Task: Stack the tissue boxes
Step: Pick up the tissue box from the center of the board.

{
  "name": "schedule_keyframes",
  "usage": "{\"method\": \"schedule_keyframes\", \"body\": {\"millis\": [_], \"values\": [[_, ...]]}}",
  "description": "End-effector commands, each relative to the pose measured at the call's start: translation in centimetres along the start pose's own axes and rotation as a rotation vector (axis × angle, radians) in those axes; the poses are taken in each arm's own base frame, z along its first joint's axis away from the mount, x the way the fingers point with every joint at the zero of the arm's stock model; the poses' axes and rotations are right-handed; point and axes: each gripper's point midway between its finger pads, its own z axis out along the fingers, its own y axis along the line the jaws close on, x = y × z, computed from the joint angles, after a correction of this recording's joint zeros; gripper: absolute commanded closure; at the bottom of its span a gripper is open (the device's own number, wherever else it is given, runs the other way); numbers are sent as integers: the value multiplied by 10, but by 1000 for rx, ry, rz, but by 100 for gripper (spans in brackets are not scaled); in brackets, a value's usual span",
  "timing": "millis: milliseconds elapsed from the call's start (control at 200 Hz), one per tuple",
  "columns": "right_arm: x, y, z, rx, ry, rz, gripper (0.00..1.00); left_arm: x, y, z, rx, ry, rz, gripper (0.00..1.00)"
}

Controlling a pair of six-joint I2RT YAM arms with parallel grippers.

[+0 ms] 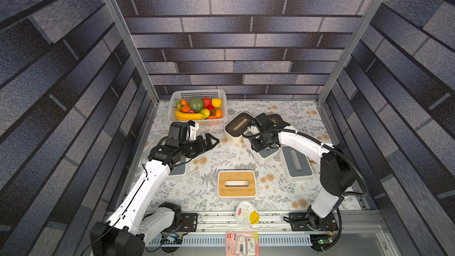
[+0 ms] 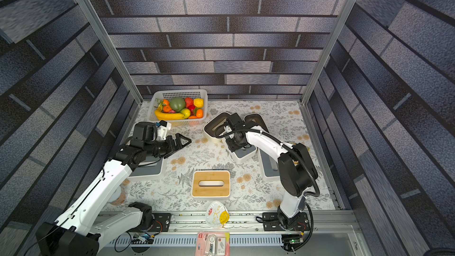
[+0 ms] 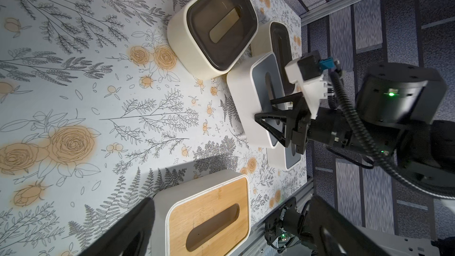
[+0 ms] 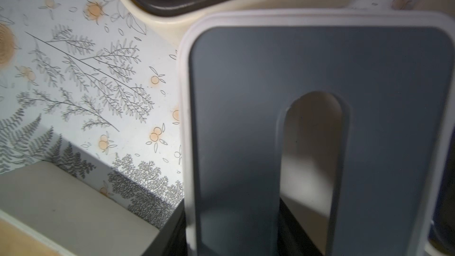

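Observation:
My right gripper (image 1: 261,147) is shut on a white tissue box with a grey lid (image 1: 267,155), one finger down in the lid slot and the other outside the box wall (image 4: 234,237). Beside it lies another grey-lidded box (image 1: 296,161). Two cream boxes with dark-brown lids (image 1: 237,125) (image 1: 277,118) sit just behind. A white box with a wood lid (image 1: 236,183) stands at the front middle. Half hidden under my left arm is a third grey-lidded box (image 2: 147,168). My left gripper (image 1: 213,141) hovers open and holds nothing. In its wrist view the wood-lidded box (image 3: 209,217) shows between its fingers.
A white basket (image 1: 198,93) of fruit stands at the back left. A bagged mask (image 1: 246,214) and a pink packet (image 1: 242,243) lie on the front rail. A round container (image 2: 117,197) peeks from under my left arm. Patterned walls close three sides.

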Motion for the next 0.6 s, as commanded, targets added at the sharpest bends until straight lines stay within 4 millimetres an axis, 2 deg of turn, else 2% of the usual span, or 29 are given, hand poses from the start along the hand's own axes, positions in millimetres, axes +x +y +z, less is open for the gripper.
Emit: {"method": "schedule_keyframes", "body": {"millis": [0, 120, 296, 476, 596], "values": [[-1, 7, -33, -16, -57, 27, 55, 0, -11, 7, 75, 31, 28, 0], [3, 10, -51, -32, -99, 38, 55, 2, -10, 11, 80, 33, 21, 0], [12, 11, -67, -36, -118, 26, 55, 9, -9, 3, 46, 30, 25, 0], [14, 16, -86, -65, -165, -29, 55, 9, -17, -24, 24, 21, -16, 0], [12, 24, -97, -101, -129, -71, 54, 9, -20, -38, 51, 25, -150, 0]]}}
